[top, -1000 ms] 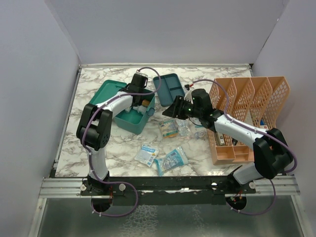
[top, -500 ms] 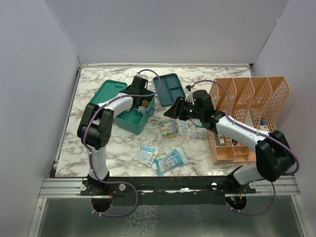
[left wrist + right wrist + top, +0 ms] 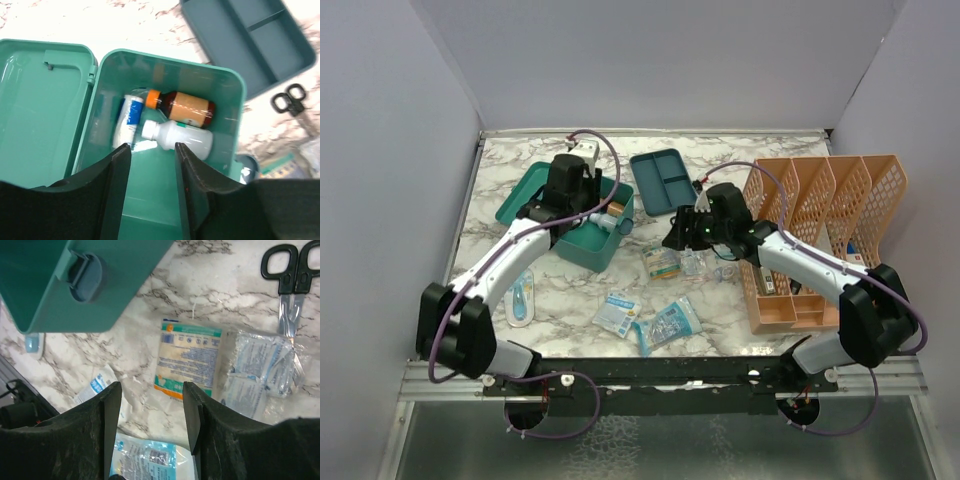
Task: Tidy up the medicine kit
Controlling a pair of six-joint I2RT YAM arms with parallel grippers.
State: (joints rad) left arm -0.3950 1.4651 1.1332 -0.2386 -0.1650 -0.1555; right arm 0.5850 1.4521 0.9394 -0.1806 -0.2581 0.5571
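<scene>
Top view: a marble desk [image 3: 780,148] with two robot arms reaching in from 6 o'clock. The medicine kit [image 3: 582,245], a teal box, sits at about 10 o'clock from the desk's middle. Its lid [image 3: 525,190] lies open toward 9 o'clock. The left gripper [image 3: 565,205] hangs over the open box. The matching insert tray [image 3: 665,178] lies apart from the box at 12 o'clock, with scissors [image 3: 703,184] just beside it on its 6 o'clock side. The right gripper [image 3: 677,231] hovers near the middle, above loose sealed packets [image 3: 617,312]. An orange mesh rack [image 3: 820,220] stands at 3 o'clock.

Left wrist view: the left gripper is spread, with nothing between its fingers [image 3: 119,185]. Below it, at the box's 12 o'clock end, lie a brown bottle [image 3: 185,106] with an orange cap, a white bottle [image 3: 180,139] touching it, and a white-and-blue tube [image 3: 129,117]. The insert tray shows at 1 o'clock.

Right wrist view: the right gripper is also spread and empty above the desk. An orange-and-green printed packet [image 3: 187,357] lies at 12 o'clock, and clear-wrapped pads [image 3: 260,375] lie just beside it at 2 o'clock. The scissors are at 1 o'clock. A corner of the kit, with a round latch [image 3: 85,275], fills 11 o'clock. A blue packet [image 3: 150,457] lies at 6 o'clock.
</scene>
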